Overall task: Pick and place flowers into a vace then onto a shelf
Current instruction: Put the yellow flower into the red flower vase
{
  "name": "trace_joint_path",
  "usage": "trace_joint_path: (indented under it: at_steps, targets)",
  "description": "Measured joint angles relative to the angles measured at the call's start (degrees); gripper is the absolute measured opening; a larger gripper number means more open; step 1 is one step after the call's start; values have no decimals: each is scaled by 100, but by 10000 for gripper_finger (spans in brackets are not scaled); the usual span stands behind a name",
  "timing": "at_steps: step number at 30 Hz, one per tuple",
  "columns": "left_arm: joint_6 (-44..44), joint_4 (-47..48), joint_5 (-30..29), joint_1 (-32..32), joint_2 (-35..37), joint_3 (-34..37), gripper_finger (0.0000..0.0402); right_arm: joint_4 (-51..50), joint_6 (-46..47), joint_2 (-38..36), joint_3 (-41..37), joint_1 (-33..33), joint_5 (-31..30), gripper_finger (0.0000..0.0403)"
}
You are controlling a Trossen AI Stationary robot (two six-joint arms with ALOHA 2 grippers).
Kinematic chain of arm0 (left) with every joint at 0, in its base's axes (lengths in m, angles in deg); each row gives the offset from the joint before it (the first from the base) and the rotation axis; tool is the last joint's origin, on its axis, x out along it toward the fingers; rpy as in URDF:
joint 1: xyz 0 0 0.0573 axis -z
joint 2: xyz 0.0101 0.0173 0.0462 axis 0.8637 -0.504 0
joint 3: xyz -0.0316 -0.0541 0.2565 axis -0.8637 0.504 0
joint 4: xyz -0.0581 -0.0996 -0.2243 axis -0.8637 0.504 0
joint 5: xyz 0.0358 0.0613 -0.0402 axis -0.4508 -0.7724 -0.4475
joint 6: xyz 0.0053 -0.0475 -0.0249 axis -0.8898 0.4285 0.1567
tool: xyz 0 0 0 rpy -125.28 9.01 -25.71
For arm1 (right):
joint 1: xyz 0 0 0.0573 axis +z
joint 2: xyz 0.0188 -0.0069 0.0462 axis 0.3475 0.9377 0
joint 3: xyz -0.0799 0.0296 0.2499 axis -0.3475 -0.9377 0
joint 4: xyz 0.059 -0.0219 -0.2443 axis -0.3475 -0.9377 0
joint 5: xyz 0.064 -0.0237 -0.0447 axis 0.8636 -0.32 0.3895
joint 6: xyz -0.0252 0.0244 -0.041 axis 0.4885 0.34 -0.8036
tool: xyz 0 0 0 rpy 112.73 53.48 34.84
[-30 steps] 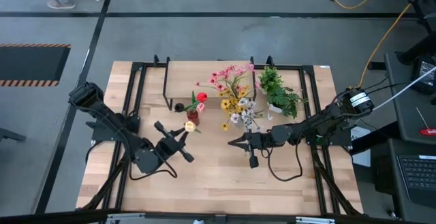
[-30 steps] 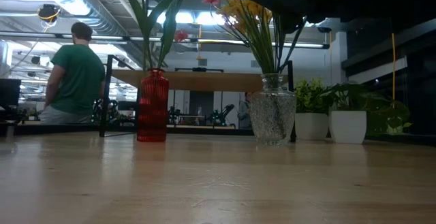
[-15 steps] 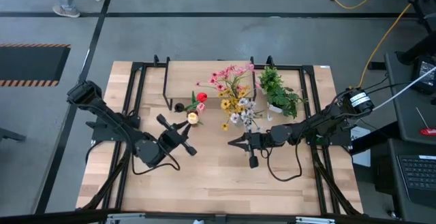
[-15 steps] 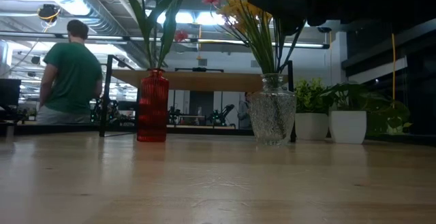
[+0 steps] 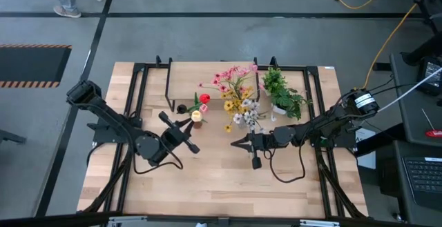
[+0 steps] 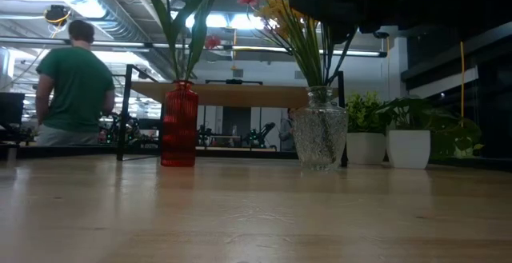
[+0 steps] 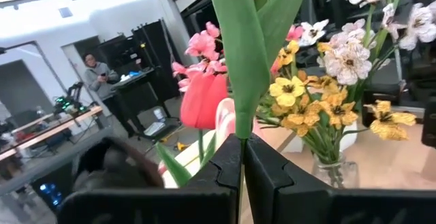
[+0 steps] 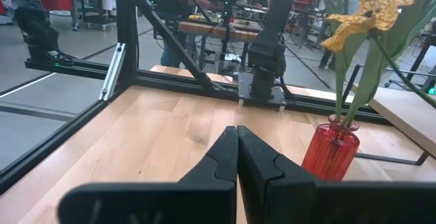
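The left arm's fingers are closed tight on a green flower stem, at nine o'clock of the red vase. At three o'clock of that, the clear vase holds the flowers; the shelf sits behind both. The right arm's fingers are closed on nothing, high over the counter.

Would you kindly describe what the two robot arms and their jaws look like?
Both arms are dark, slim and jointed. The left gripper and right gripper end in two flat black fingers with stepped inner edges. Black cables loop from each arm onto the table; the right arm's base carries a round white label.
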Motion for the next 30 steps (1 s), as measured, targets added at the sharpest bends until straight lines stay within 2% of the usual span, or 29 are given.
trace_joint_path:
  at_steps: [6,14,30]
  targets:
    - [55,5,293,-188,0,29,4,0,0,0,0,0,0,5]
    - [624,8,89,-240,0,409,4,-35,0,0,0,0,2,5]
    - [904,327,-114,-223,0,413,4,-35,0,0,0,0,2,5]
